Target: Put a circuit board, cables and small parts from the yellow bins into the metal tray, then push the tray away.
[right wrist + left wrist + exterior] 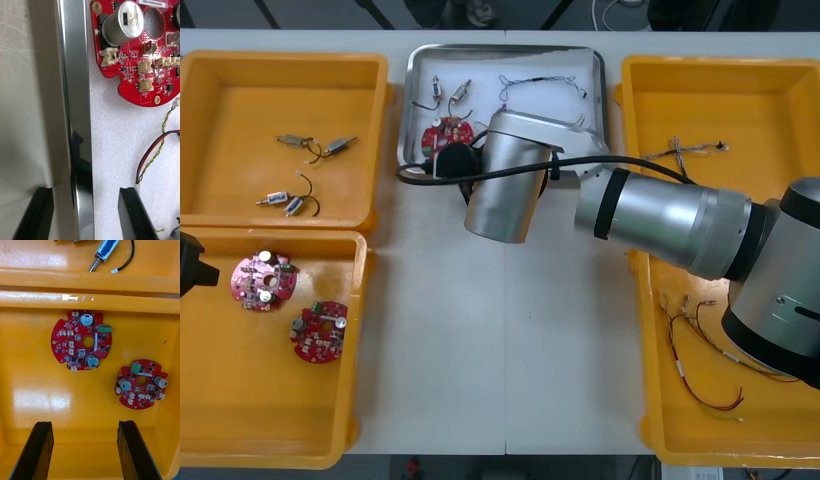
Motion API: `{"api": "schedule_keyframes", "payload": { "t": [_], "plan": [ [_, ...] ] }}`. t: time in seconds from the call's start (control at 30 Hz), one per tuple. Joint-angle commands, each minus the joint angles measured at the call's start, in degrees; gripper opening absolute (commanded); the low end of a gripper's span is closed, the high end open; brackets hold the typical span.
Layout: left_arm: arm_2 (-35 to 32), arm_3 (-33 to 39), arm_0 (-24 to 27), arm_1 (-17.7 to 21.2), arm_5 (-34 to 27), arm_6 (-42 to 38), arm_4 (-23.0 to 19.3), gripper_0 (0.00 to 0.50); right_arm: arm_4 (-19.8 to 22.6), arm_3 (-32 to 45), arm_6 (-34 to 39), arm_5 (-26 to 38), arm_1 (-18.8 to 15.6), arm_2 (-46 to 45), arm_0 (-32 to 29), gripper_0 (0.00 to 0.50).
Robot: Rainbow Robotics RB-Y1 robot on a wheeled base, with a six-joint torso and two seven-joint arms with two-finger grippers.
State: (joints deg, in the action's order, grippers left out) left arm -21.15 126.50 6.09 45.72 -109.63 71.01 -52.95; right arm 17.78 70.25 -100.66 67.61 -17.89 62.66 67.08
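Observation:
The metal tray (pixel 413 70) stands at the table's far middle, white inside. In it lie a round red circuit board (pixel 447 133), two small metal parts (pixel 438 90) and a thin cable (pixel 542 84). My right gripper (pixel 450 162) is down at the middle of the tray's near edge. In the right wrist view it (pixel 84 215) is open and straddles the tray's rim (pixel 77 123), one finger outside over the table, the other inside near the board (pixel 131 56) and a red and yellow cable (pixel 152 155). My left gripper (pixel 84 455) hangs open above two circuit boards (pixel 82 340) in the near left bin (pixel 358 330).
The far left bin (pixel 380 130) holds several small metal parts (pixel 290 140). A cable (pixel 685 152) lies in the far right bin (pixel 630 110), and red and yellow cables (pixel 700 350) in the near right bin (pixel 648 400). Bare table runs between the bins.

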Motion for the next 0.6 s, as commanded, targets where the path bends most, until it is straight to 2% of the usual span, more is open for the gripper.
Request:
{"api": "schedule_keyframes", "payload": {
  "t": [0.03,0.2,0.47,0.6],
  "plan": [
    [-1.44,1.73,-1.08,2.44,-0.37,6.33,0.21,0.5,1.73,1.46,-2.35,2.61,2.6,-6.32,1.92,0.5],
    [-1.44,1.73,-1.08,2.44,-0.37,6.33,0.21,0.5,1.64,7.44,-2.35,9.47,3.74,-11.77,-1.07,0.5],
    [-1.44,1.73,-1.08,2.44,-0.37,6.33,0.21,0.5,1.73,23.61,-2.0,24.67,3.74,-19.59,-9.25,0.5],
    [-1.44,1.73,-1.08,2.44,-0.37,6.33,0.21,0.5,4.46,30.12,-1.21,32.5,3.74,-25.13,-13.2,0.5]
  ]
}}
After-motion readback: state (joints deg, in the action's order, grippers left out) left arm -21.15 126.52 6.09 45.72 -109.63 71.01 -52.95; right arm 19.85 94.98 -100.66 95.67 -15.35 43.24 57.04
